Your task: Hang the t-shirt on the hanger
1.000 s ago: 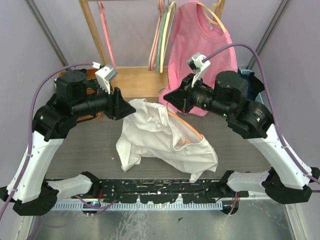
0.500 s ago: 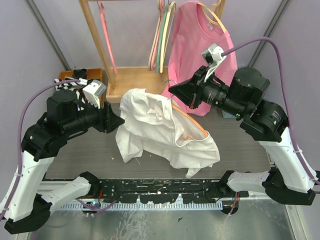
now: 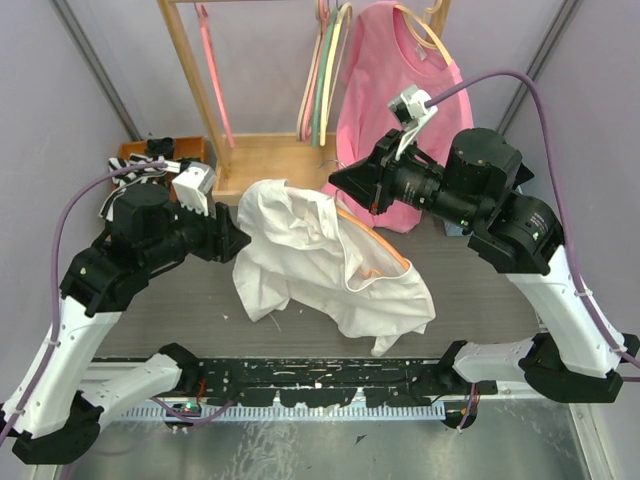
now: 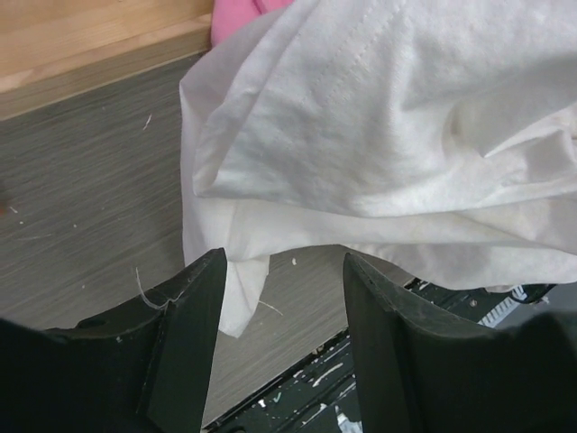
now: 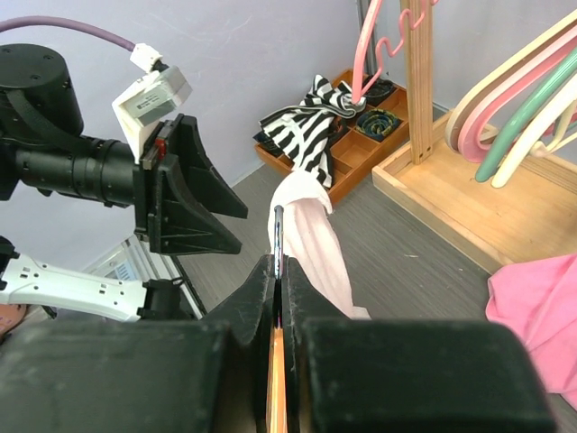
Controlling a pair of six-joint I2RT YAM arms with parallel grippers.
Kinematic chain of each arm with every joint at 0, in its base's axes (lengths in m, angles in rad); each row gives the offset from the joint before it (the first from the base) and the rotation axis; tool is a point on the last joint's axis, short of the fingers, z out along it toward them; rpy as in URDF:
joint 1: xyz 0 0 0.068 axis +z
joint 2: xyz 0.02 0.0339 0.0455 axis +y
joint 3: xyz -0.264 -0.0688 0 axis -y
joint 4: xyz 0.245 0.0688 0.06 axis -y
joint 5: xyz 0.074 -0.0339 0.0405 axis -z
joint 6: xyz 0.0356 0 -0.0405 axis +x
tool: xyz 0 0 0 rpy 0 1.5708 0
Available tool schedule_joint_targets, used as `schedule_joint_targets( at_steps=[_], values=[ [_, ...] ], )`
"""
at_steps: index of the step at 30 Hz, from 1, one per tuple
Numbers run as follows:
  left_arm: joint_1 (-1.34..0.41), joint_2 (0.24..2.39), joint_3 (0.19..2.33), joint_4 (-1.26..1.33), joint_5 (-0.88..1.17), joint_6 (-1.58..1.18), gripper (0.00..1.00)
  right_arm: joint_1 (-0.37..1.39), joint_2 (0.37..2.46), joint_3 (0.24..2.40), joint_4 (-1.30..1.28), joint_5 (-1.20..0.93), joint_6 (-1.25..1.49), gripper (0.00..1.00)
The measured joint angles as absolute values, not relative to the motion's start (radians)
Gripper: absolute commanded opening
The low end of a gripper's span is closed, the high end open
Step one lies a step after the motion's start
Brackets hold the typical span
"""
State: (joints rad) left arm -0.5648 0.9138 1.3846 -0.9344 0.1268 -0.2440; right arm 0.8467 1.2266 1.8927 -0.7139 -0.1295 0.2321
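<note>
left end effector: centre left of the top view; you have it open, fingers spread, with a corner of cloth hanging just ahead of them, ungripped.
t-shirt: white, bunched at mid-frame over the grey bench, draped across the hanger.
hanger: its orange arm peeks out under the t-shirt's right side.
right end effector: upper right of centre; you have it clamped on the hanger, silver wire rising between its fingers.
</note>
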Motion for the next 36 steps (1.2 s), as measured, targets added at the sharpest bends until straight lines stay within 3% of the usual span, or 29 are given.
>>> schedule_joint_targets(
  at_steps=[10, 12, 16, 22, 36],
  values=[
    [-0.565, 0.932, 1.324, -0.819, 0.031, -0.244, 0.62, 0.847, 1.230, 1.893, -0.713, -0.151, 0.239, 0.01],
    [-0.565, 0.940, 1.324, -0.799, 0.019, -0.244, 0.57, 0.847, 1.230, 1.893, -0.713, -0.152, 0.239, 0.01],
    [-0.565, 0.948, 1.311, -0.767, 0.002, -0.244, 0.29, 0.847, 1.230, 1.893, -0.713, -0.155, 0.240, 0.01],
    [-0.565, 0.962, 1.306, -0.755, -0.002, -0.249, 0.02, 0.847, 1.229, 1.893, -0.713, -0.156, 0.240, 0.01],
    [-0.565, 0.944, 1.387, -0.820, -0.008, -0.247, 0.00, 0.847, 1.198, 1.882, -0.713, -0.154, 0.240, 0.01]
  ],
)
